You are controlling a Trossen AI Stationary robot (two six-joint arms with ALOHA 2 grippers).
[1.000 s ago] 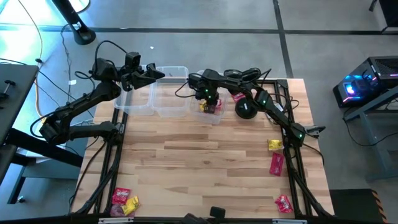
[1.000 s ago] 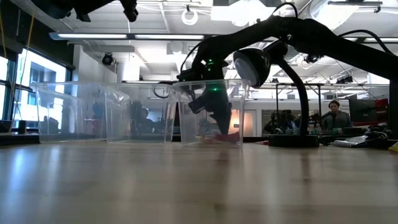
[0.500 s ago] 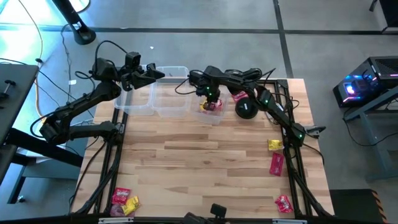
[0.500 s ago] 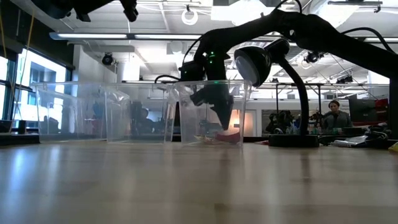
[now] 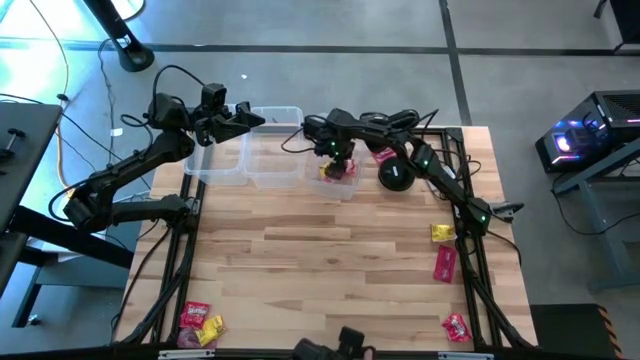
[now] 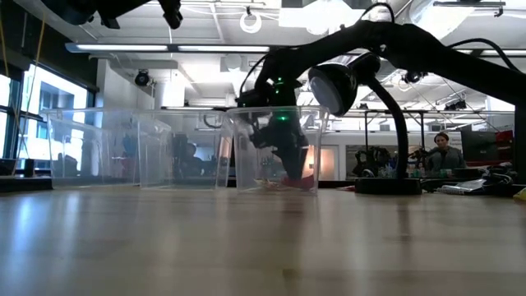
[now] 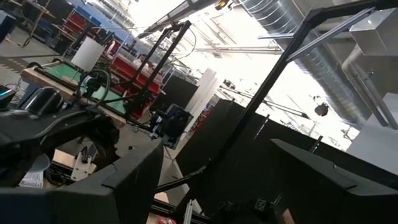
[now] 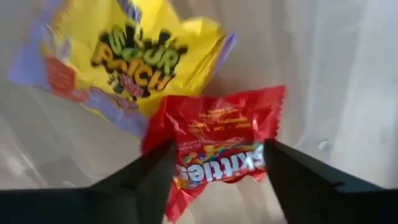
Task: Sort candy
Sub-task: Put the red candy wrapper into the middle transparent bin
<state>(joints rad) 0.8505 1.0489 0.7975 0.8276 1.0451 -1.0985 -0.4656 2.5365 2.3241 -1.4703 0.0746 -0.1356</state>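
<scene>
The right gripper [image 8: 214, 180] is down inside the right tub [image 5: 345, 188], the one of three clear tubs nearest the lamp [image 5: 396, 176]. Its fingers [image 8: 140, 180] stand spread apart on either side of a red packet [image 8: 221, 155], with the tips overlapping the wrapper's sides in view, but nothing is held. The red packet lies on the tub's floor, partly over a yellow packet [image 8: 134, 59] beside it. From above, the gripper [image 5: 338, 158] covers most of that tub, with red and yellow wrappers showing just under it. From table height the gripper [image 6: 288, 152] is seen through the tub's clear wall [image 6: 246, 148], its tips close above the red packet [image 6: 300, 182].

The middle tub [image 5: 275, 150] and the left tub [image 5: 215, 160] sit in a row touching the right tub, away from the lamp.

More candy lies outside the tubs. A pink packet [image 5: 384, 155] is just beside the lamp head. Well away from the lamp, along the table's right edge, lie a yellow one [image 5: 441, 232], a pink one [image 5: 445, 262] and a red one [image 5: 456, 326]. At the far opposite corner is a cluster [image 5: 198, 323] of red and yellow packets.

The left gripper [image 5: 240, 117] hangs above the left tub's rim, fingers [image 7: 130, 183] wide apart and empty.
</scene>
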